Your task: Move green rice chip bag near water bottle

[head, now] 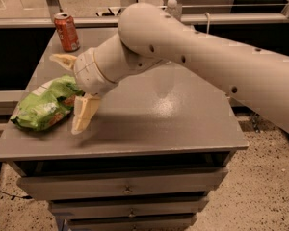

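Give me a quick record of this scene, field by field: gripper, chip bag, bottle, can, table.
green rice chip bag: lying on the table near its front left corner
gripper: over the table's left side, jaws open, straddling the bag's right end
water bottle: far edge, mostly hidden behind the arm; only its white cap and clear upper part show
soda can: upright, far left corner
table: grey top, drawers below
task state: bag not yet near the bottle

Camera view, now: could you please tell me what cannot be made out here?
All in the camera view:
1. Water bottle: only its cap and upper body show; the arm hides the rest.
2. Green chip bag: its right end sits behind the open gripper; contact cannot be told.
3. Arm: cut off by the right edge.
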Available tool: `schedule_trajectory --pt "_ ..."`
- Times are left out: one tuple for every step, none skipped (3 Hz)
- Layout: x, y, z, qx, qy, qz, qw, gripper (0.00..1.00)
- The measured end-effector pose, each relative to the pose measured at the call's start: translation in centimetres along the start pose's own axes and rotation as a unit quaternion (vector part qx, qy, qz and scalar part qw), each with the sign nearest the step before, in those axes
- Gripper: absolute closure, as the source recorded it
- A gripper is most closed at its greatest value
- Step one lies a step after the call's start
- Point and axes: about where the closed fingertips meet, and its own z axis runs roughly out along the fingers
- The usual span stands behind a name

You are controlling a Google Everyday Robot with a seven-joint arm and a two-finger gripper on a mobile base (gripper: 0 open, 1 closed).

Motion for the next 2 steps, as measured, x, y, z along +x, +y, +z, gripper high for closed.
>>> schedule_trajectory --pt "-0.1 0.0 1.4 0.009 -0.017 0.012 0.9997 0.00" --pt "-0.1 -0.3 2.9 0.018 -0.025 0.025 0.9992 0.00"
